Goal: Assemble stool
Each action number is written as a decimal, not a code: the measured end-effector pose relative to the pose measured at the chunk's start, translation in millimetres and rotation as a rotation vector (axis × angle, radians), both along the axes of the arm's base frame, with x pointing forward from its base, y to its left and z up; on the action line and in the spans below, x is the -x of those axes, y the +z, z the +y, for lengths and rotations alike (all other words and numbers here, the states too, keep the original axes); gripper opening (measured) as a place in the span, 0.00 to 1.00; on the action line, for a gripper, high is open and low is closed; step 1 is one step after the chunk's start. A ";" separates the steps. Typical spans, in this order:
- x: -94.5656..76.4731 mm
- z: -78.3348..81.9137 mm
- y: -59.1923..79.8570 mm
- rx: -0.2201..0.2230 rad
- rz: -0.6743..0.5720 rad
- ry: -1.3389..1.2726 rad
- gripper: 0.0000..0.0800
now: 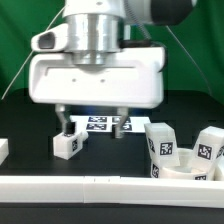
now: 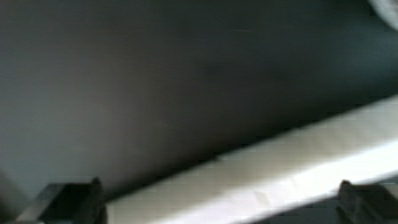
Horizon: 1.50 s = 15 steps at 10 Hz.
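Note:
My gripper (image 1: 91, 122) hangs open above the dark table in the middle of the exterior view, with nothing between its fingers (image 1: 62, 120). Just below its one finger, a short white leg (image 1: 67, 144) with a tag lies on the table. At the exterior view's right, two more tagged legs (image 1: 160, 146) (image 1: 208, 149) stand by the rounded white seat (image 1: 186, 171). In the wrist view both dark fingertips (image 2: 75, 200) stand wide apart around the gripper (image 2: 219, 205). A blurred white bar (image 2: 267, 160) crosses beneath them.
The marker board (image 1: 99, 125) lies flat behind the fingers. A long white border bar (image 1: 100, 188) runs along the front. Another white piece (image 1: 3, 150) sits at the exterior view's left edge. A green curtain hangs behind.

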<state>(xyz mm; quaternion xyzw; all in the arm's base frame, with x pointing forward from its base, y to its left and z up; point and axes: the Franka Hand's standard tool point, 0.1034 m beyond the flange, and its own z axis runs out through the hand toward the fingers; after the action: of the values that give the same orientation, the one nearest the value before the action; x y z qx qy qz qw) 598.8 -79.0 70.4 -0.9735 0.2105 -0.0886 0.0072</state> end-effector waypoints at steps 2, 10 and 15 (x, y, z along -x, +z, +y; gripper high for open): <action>18.5 -31.2 -10.0 0.024 0.013 0.021 0.81; 47.8 -65.8 -29.4 0.047 0.014 -0.054 0.81; 59.6 -58.2 -36.8 -0.034 0.130 -0.055 0.81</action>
<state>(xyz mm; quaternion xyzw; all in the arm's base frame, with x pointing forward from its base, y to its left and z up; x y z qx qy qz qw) 539.2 -137.2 33.6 -0.9708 0.2387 -0.0216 0.0075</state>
